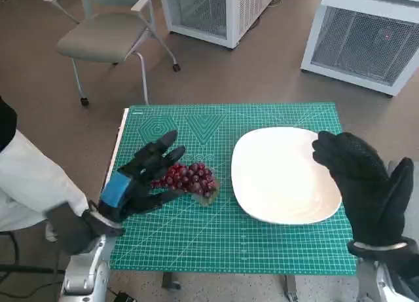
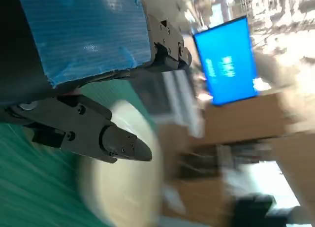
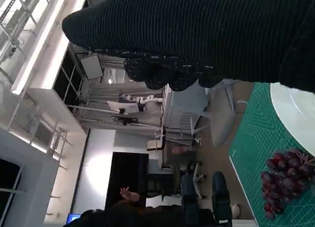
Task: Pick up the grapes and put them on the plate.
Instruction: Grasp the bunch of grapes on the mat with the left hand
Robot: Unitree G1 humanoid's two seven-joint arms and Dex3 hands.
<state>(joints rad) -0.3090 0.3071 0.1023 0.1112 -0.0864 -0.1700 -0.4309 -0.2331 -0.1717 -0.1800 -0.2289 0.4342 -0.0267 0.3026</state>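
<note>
- Your grapes (image 1: 188, 178) lie on the worktop (image 1: 216, 236), just left of the plate (image 1: 283, 176).
- Left robot hand (image 1: 141, 177) is spread above them, not yet gripping.
- Right robot hand (image 1: 364, 184) is spread, holding nothing.
- They look soft and loose: cup the cluster's middle gently.

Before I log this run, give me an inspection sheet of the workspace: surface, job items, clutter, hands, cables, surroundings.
Surface: green cutting mat covers the small table.
Job's things: red grapes lie on the mat, left of the white plate and not on it; the plate holds nothing.
Clutter: nothing seen.
Hands: left hand is above the grapes with fingers spread, no grip visible; right hand hangs open over the plate's right edge, holding nothing.
Cables: dark cable on the floor by the table's near left corner.
Surroundings: chair and two white cabinets beyond the table; a person's trouser leg at left.
</note>
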